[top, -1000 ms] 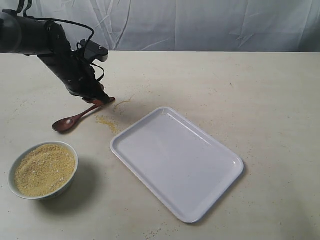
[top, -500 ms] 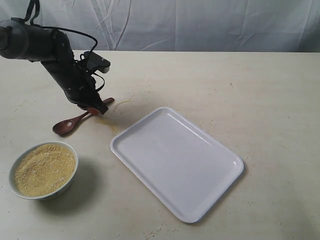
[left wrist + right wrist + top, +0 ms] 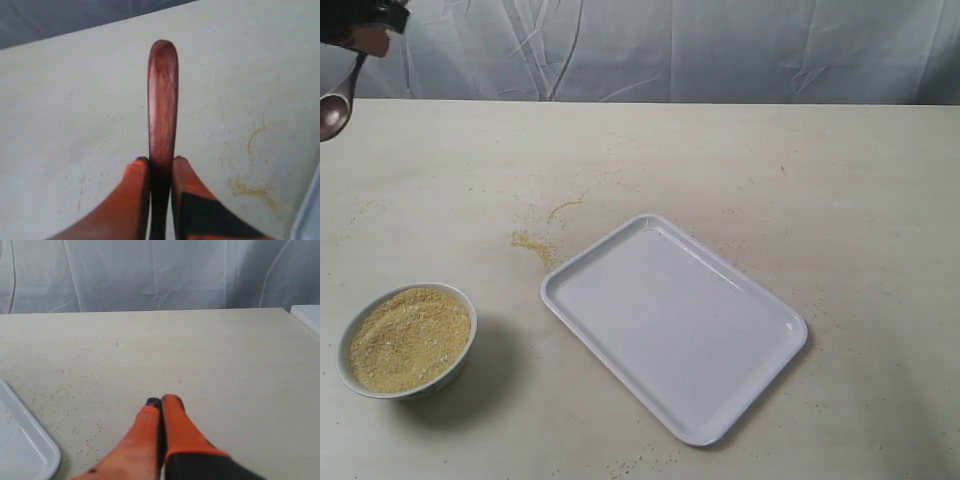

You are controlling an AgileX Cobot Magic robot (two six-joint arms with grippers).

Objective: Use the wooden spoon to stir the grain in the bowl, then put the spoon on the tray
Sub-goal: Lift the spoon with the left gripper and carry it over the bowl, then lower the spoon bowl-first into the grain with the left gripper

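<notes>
The dark reddish-brown wooden spoon [image 3: 162, 100] is clamped by its handle in my left gripper [image 3: 161, 162], high above the table. In the exterior view the spoon [image 3: 335, 108] hangs at the far upper left corner with only a bit of the gripper [image 3: 365, 35] showing. The small white bowl [image 3: 460, 345] heaped with pale yellow grain [image 3: 408, 338] stands at the front left, well apart from the spoon. The white tray [image 3: 670, 325] lies empty in the middle. My right gripper [image 3: 161, 404] is shut and empty above bare table, out of the exterior view.
Spilled grain [image 3: 535, 245] lies on the table between the bowl and the tray's far corner, also seen as spilled grain [image 3: 250, 187] in the left wrist view. One tray corner [image 3: 27, 440] shows beside my right gripper. A white cloth backdrop [image 3: 720, 50] runs behind the table.
My left gripper has lifted the spoon off the table and swung up and to the left, almost out of the exterior view. Bowl and tray have not moved.
</notes>
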